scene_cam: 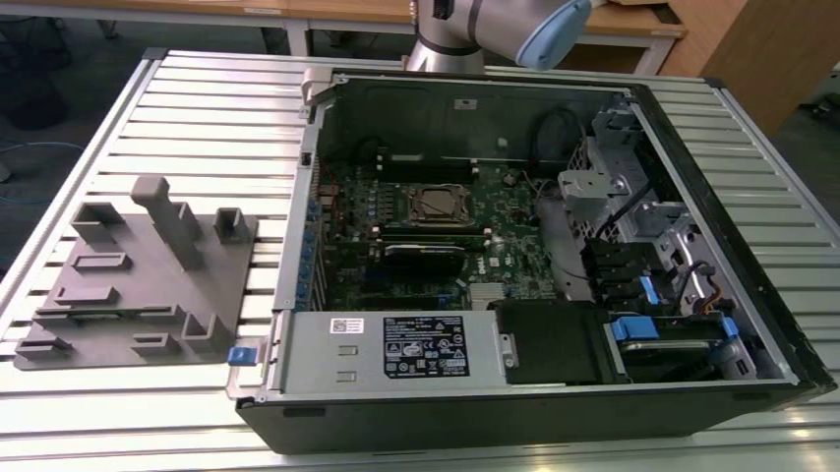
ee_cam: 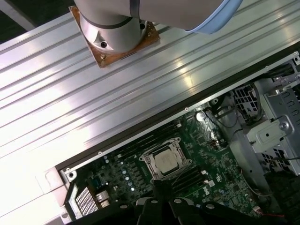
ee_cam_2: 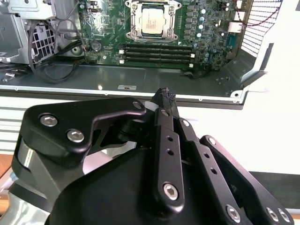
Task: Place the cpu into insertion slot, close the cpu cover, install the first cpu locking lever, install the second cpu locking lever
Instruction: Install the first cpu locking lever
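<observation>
The cpu [ee_cam_2: 153, 21] sits in the insertion slot [ee_cam: 183, 164] under the closed cpu cover [ee_cam_2: 134, 21]. The gripper [ee_cam_2: 165, 96], fingers pressed together and empty, hangs apart at its six o'clock.

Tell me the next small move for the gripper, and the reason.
Probably bring the gripper in over the cpu, towards the cover's edge. In the second wrist view the cpu already lies seated, with the cpu cover seemingly down around it, while the gripper hangs empty outside the case wall.
</observation>
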You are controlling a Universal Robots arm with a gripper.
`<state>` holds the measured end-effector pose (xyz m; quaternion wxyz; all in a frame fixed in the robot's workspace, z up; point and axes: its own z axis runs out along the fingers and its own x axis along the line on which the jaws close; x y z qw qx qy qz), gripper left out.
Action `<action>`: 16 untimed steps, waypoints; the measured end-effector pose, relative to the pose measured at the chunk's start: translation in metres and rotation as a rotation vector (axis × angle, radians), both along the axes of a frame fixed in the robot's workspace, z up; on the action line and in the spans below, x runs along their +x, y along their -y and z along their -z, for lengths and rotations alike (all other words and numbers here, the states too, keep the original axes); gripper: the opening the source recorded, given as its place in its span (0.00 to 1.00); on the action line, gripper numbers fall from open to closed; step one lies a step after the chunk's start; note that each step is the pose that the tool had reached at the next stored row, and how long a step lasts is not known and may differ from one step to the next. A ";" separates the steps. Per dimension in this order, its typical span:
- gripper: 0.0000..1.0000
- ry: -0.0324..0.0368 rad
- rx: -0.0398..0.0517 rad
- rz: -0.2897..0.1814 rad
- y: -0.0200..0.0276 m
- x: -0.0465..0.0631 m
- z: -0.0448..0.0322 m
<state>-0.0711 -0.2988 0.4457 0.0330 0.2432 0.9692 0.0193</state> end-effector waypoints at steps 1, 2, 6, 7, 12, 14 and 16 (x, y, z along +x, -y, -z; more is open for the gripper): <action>0.11 -0.0007 0.0000 0.000 0.0000 0.000 0.0000; 0.11 -0.0015 0.0000 0.000 0.0000 0.000 0.0000; 0.11 -0.0046 -0.0001 0.000 0.0000 0.000 0.0000; 0.11 -0.0053 0.0000 0.000 0.0000 0.000 0.0000; 0.11 -0.0090 0.0000 0.000 0.0000 0.000 0.0000; 0.11 -0.0105 0.0000 0.000 0.0000 0.000 0.0000; 0.11 -0.0120 0.0000 0.000 0.0000 0.000 0.0000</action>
